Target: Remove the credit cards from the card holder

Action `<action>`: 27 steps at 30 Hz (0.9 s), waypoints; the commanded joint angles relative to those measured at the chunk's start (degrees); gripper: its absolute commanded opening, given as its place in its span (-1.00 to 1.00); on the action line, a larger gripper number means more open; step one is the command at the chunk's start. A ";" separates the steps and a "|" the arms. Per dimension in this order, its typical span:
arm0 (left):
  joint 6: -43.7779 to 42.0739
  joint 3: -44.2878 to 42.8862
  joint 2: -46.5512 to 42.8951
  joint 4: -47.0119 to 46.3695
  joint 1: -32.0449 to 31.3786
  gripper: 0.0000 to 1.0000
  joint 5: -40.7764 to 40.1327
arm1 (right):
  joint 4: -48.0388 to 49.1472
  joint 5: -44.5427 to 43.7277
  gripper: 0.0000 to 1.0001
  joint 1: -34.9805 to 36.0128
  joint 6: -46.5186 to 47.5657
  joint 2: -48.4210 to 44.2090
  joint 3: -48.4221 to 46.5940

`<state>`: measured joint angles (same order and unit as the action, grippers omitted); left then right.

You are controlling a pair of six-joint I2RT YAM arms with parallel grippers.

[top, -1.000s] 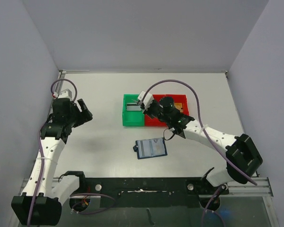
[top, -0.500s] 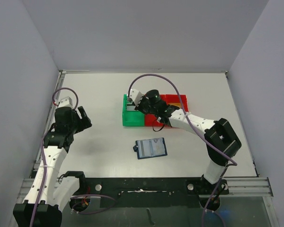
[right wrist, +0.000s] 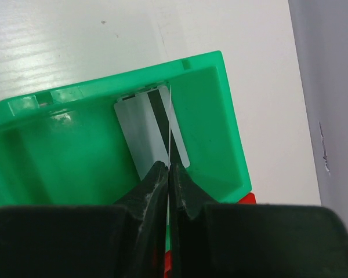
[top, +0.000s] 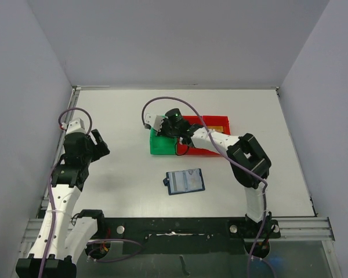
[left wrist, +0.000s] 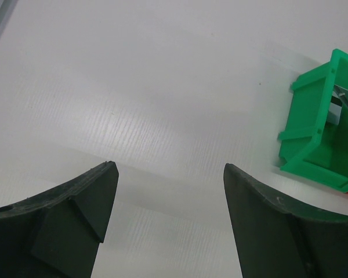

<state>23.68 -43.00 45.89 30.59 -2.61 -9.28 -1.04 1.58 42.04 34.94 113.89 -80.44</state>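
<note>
The card holder (top: 185,181), a dark navy wallet, lies open on the table in front of the bins, away from both grippers. My right gripper (top: 160,126) (right wrist: 169,168) is shut on a thin card (right wrist: 170,124) seen edge-on, its colour unclear, above the green bin (top: 161,145) (right wrist: 75,150). A silver-grey card (right wrist: 140,136) with a dark stripe stands upright in that bin and also shows in the left wrist view (left wrist: 336,107). My left gripper (top: 100,145) (left wrist: 169,174) is open and empty over bare table at the left.
A red bin (top: 211,123) adjoins the green bin (left wrist: 313,133) on its right, with something tan (top: 220,128) inside. The right arm stretches across the red bin. Grey walls enclose the white table (top: 122,174) on three sides.
My right gripper has moved left and down with the card over the green bin. My left arm has drawn back a little towards the near edge.
</note>
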 commanded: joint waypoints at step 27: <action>-1.10 -0.59 -0.63 -3.17 0.59 0.47 -0.50 | -1.66 -2.95 -0.36 0.53 10.50 4.51 -6.66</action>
<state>23.31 -42.98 45.30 30.55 -2.50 -9.67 -3.51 -4.03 42.59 47.75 123.50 -86.74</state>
